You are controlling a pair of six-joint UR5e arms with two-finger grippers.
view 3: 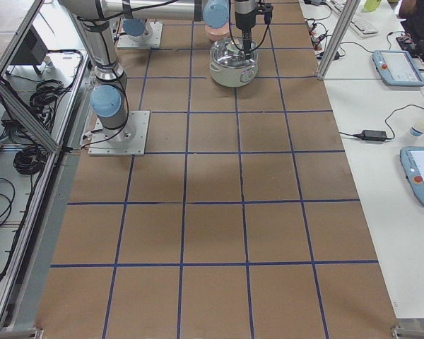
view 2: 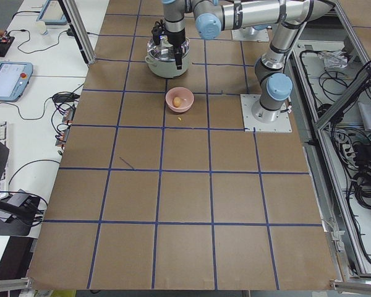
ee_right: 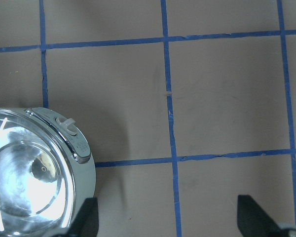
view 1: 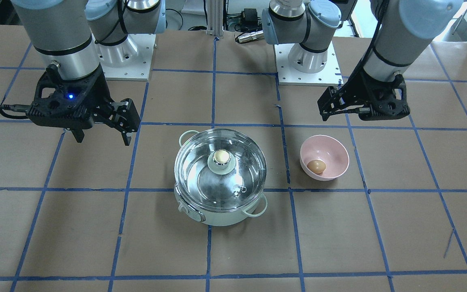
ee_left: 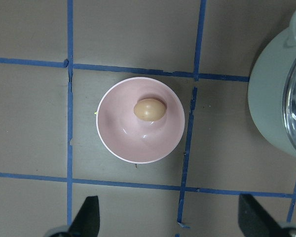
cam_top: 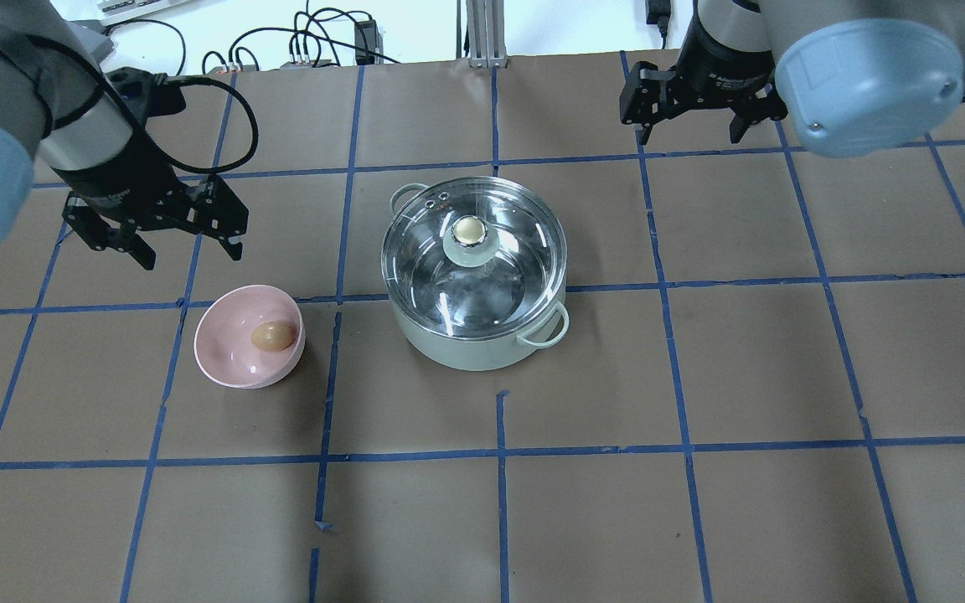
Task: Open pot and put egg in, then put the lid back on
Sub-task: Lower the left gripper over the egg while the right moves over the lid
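The mint-green pot (cam_top: pixel 482 343) stands mid-table with the glass lid (cam_top: pixel 499 276) on it and the cream knob (cam_top: pixel 470 230) up. The brown egg (cam_top: pixel 273 336) lies in a pink bowl (cam_top: pixel 223 352) to the pot's left. My left gripper (cam_top: pixel 189 249) is open and empty, hovering behind the bowl. Its wrist view shows the egg (ee_left: pixel 149 109) in the bowl (ee_left: pixel 113 133) ahead of the open fingers (ee_left: pixel 89 215). My right gripper (cam_top: pixel 692 127) is open and empty, high at the back right of the pot. Its wrist view shows the lid (ee_right: pixel 24 173) at the lower left.
Brown paper with a blue tape grid covers the table (cam_top: pixel 700 377). The arm bases (view 1: pixel 306 61) stand on the robot's side. Cables lie beyond the far edge in the overhead view. The front-facing view shows the pot (view 1: pixel 221 215), the bowl (view 1: pixel 335 162) and both grippers (view 1: pixel 103 136) (view 1: pixel 330 109).
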